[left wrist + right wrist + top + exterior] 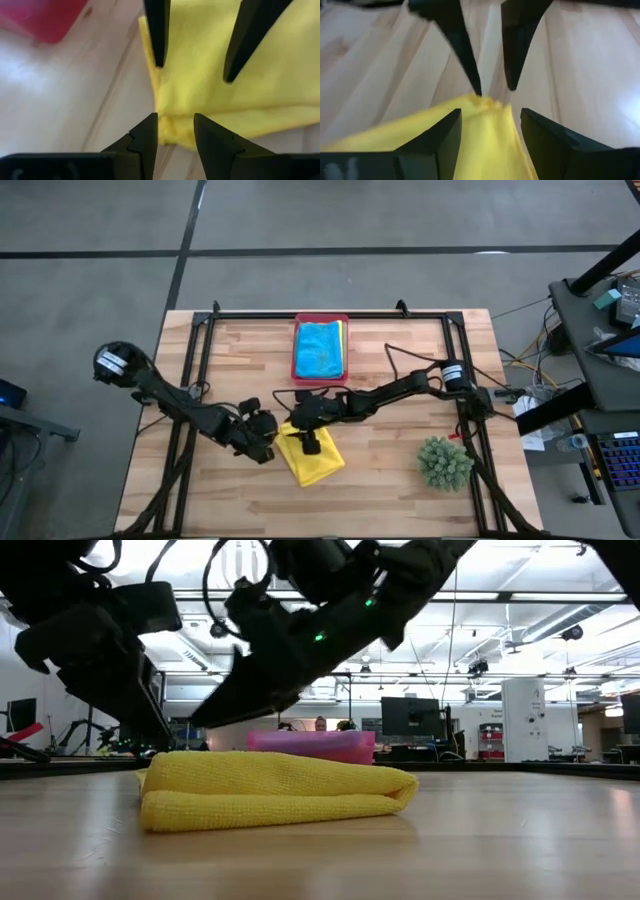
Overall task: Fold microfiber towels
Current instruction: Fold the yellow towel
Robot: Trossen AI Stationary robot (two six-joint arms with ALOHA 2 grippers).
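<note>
A yellow microfiber towel point(318, 462) lies folded double on the wooden table near its middle, the fold at its right end in the low view point(270, 790). My left gripper point(272, 438) and my right gripper point(298, 423) face each other over one corner of it, both open. In the left wrist view that corner point(170, 131) shows between my left gripper's point(175, 125) fingers, apart from them. My right gripper point(490, 117) stands above the same end of the towel point(485, 135). A turquoise towel point(320, 350) lies in the pink tray point(297, 350).
The pink tray stands at the table's far edge, behind the yellow towel in the low view point(310, 745). A spiky green plant point(444, 462) stands at the near right. Black frame rails run along the table's left, right and far sides.
</note>
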